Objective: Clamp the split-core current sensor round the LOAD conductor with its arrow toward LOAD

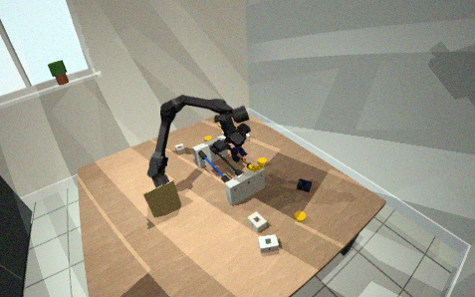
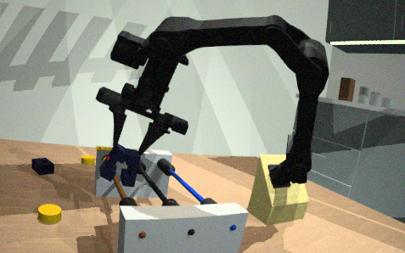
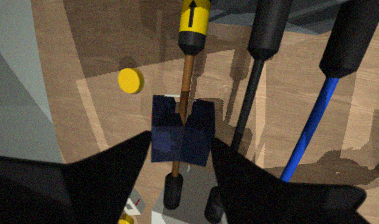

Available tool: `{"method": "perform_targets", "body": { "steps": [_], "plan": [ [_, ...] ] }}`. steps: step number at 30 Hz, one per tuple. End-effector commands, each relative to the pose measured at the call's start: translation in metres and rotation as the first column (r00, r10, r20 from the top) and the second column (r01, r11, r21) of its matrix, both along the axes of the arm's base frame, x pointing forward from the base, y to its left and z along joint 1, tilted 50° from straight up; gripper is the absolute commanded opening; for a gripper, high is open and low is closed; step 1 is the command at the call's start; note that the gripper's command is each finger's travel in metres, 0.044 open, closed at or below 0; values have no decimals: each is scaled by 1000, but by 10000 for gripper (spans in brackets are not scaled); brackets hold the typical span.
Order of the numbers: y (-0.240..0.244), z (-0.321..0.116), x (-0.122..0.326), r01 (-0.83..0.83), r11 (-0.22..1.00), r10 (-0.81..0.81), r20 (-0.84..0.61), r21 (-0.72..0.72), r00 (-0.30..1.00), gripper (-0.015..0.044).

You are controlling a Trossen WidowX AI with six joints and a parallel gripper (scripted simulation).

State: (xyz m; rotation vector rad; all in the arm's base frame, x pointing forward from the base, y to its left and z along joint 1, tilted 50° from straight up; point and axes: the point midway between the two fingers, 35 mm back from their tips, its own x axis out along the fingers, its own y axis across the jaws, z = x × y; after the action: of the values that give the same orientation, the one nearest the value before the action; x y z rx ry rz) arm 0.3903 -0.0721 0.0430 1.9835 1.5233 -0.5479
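Note:
The dark navy split-core sensor [image 1: 240,151] [image 2: 127,155] [image 3: 165,144] is held by its sides in my gripper [image 2: 128,149] [image 3: 181,139], which is shut on it. Its two jaws hang open downward over the brown conductor [image 1: 243,160] [image 2: 118,187] [image 3: 188,70]. The conductor lines up with the gap between the jaws; how deep it sits between them I cannot tell. A yellow sleeve [image 1: 254,167] [image 3: 195,15] with a black arrow is at one end of this conductor, its arrow pointing away from the sensor. No LOAD lettering is legible. The sensor's own arrow is not visible.
A black conductor [image 2: 154,186] [image 3: 247,102] and a blue one [image 1: 213,166] [image 2: 187,185] [image 3: 310,130] run beside the brown one between two grey blocks [image 1: 246,187] [image 2: 182,229]. Yellow discs [image 1: 300,216] [image 2: 49,213], a dark block [image 1: 304,185] [image 2: 42,165] and white square pieces [image 1: 268,243] stand around.

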Motion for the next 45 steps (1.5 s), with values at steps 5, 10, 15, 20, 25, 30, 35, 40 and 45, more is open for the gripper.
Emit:
{"method": "perform_targets", "body": {
  "steps": [5,10,15,20,25,30,35,40,45],
  "plan": [
    [7,-7,4,8,1000,-8,0,5,1000,0],
    [13,-12,6,8,1000,-8,1,5,1000,0],
    [19,-17,8,8,1000,-8,1,6,1000,0],
    [26,-22,10,8,1000,-8,1,7,1000,0],
    [25,-21,9,1,1000,-1,1,1,1000,0],
    [25,-21,9,1,1000,-1,1,1,1000,0],
    [25,-21,9,1,1000,-1,1,1,1000,0],
    [25,-21,9,1,1000,-1,1,1,1000,0],
    [25,-21,9,1,1000,-1,1,1,1000,0]
  ]
}}
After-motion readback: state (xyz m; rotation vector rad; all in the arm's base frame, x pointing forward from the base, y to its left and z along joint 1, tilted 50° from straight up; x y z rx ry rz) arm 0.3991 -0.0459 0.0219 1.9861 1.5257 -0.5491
